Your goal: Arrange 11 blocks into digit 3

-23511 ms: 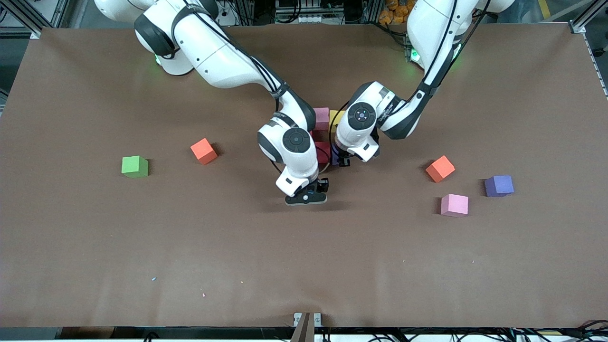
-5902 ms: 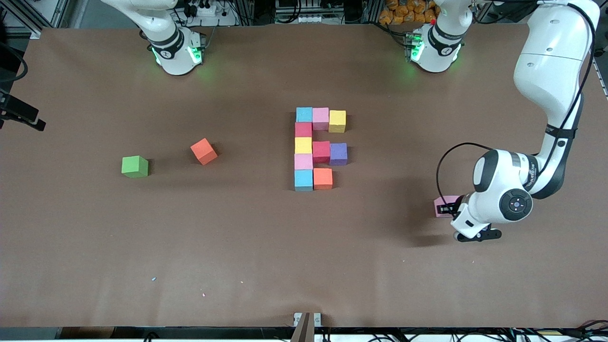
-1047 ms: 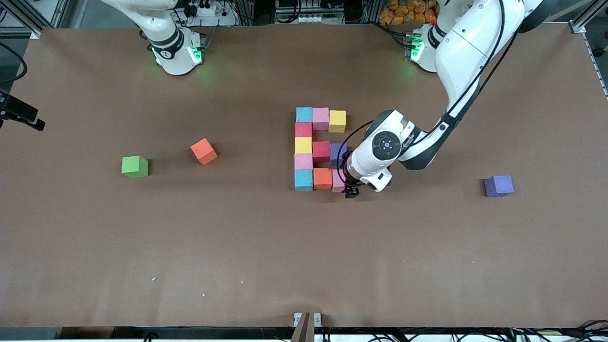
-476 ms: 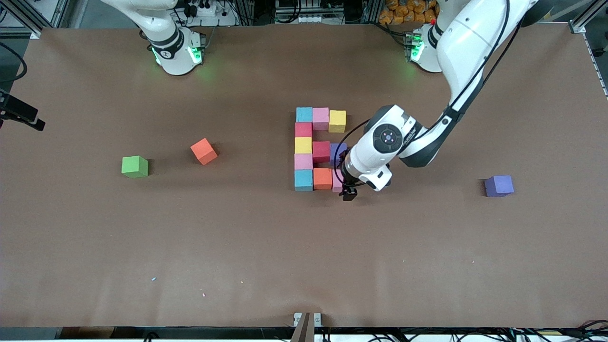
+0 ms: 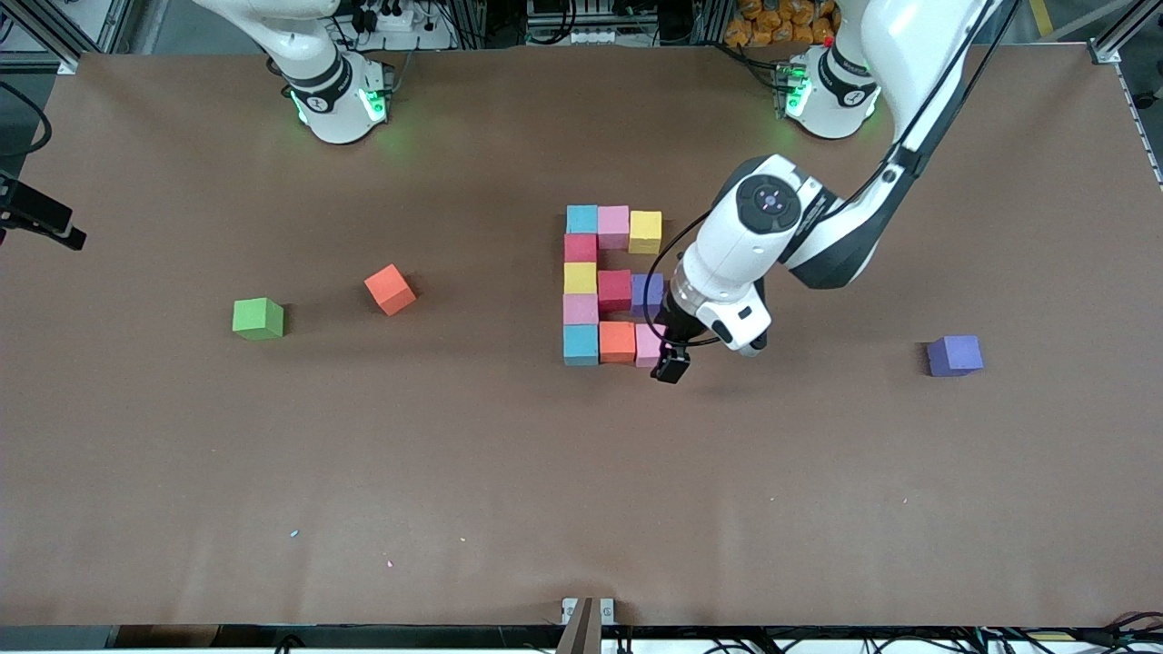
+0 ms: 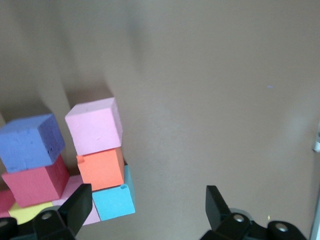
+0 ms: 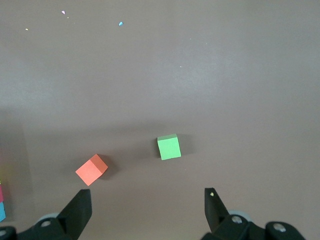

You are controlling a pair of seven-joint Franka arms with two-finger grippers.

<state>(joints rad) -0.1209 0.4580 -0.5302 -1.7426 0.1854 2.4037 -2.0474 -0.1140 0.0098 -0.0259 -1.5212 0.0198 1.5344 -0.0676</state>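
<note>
Brown matte table (image 5: 363, 472) — blocky foam-cube digit 3 (image 5: 581, 291).

A big table (image 5: 182, 472) fills almost the whole front view. It has a flat brown cover that looks soft and dull, with no shine. A few tiny pale specks (image 5: 294, 533) lie on it near the front camera. Silver metal bars (image 5: 54, 27) stand at the top corners. Along the top edge there are black cables (image 5: 563, 18) and a pile of small orange things (image 5: 759, 18). A small metal bracket (image 5: 586, 613) sits at the bottom edge.
</note>
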